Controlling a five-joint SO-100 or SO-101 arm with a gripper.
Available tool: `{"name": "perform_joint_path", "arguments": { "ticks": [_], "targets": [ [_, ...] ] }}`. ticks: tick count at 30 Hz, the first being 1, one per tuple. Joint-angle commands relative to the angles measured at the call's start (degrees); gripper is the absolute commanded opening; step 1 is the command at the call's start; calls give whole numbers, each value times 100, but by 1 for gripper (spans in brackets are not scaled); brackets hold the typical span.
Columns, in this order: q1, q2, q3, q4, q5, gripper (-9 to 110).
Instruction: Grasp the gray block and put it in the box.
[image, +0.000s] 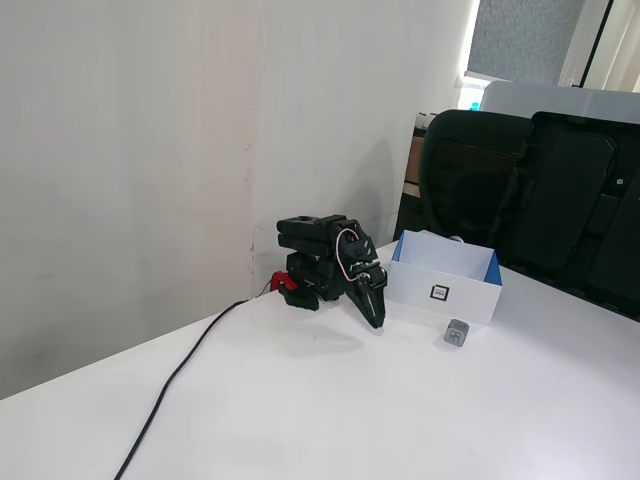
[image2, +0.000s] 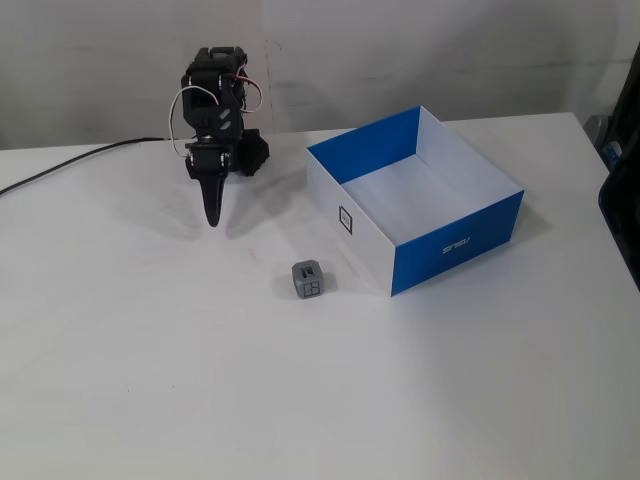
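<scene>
Arm was folded down against its base near the wall, gripper (image: 376, 322) pointing down at the white table (image: 330, 420), fingers together, tip close to the surface. Box (image: 445, 283) sat just to the gripper's right in this fixed view, marker side facing the camera. Gray block (image: 458, 332) lay on the table just in front of the box, apart from the gripper. Black cable (image: 175, 375) ran off lower left. Black chair (image: 470, 190) stood behind the box.

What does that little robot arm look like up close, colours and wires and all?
The arm is black and blocky, with thin white and pinkish wires looping over it. Its gripper narrows to a dark pointed tip. A red part sits at the base, and a black cable trails away.
</scene>
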Motion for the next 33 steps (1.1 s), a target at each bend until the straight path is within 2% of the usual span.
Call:
{"name": "perform_joint_path", "arguments": {
  "ticks": [1,6,15,25,33],
  "targets": [
    [53,62,53,-18,-26,10],
    [26,62,0,-413,-26,0],
    [88,-193,-1195,-26,-26,0],
    [352,-3401,-2979,-914,35,0],
    [949,-5265,-4386,-545,-343,0]
  ]
}}
